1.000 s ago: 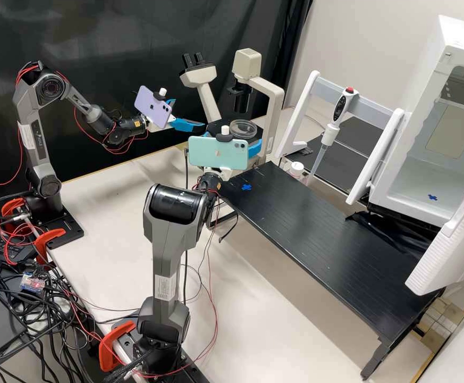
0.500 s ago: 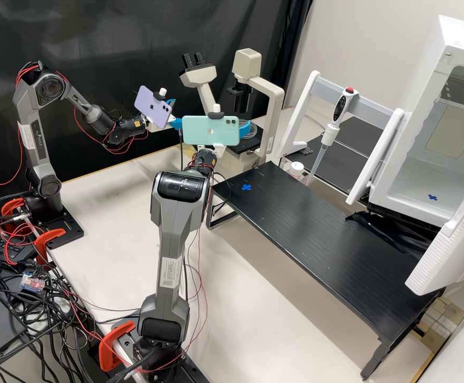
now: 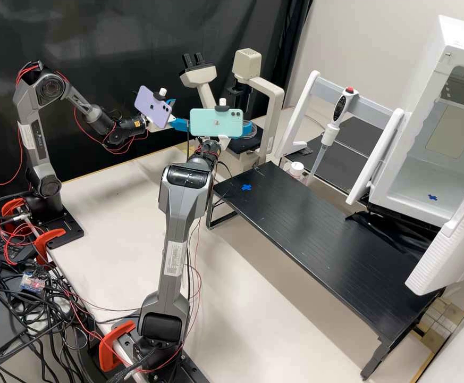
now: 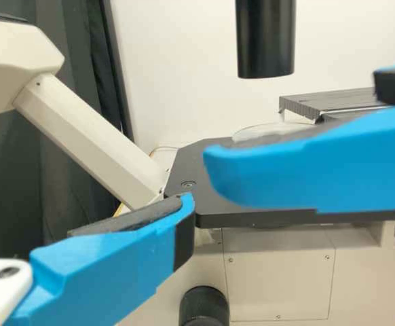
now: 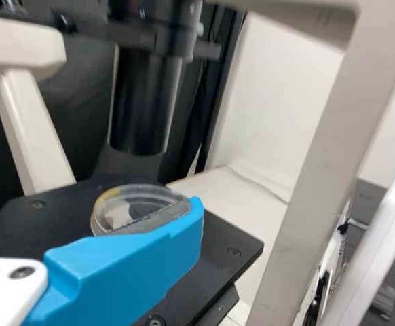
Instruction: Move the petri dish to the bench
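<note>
Black bench (image 3: 317,239) with a blue cross (image 3: 246,187) near one end

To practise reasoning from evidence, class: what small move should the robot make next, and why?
Probably, ease the right gripper gently into line with the clear round petri dish before any lift. The dish sits on the flat black microscope stage, not the long black bench, with the gripper beside it and the black lens barrel overhead.

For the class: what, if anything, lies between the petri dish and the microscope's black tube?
Nothing; the right wrist view shows a bare gap between the petri dish and the black tube above it.
</note>
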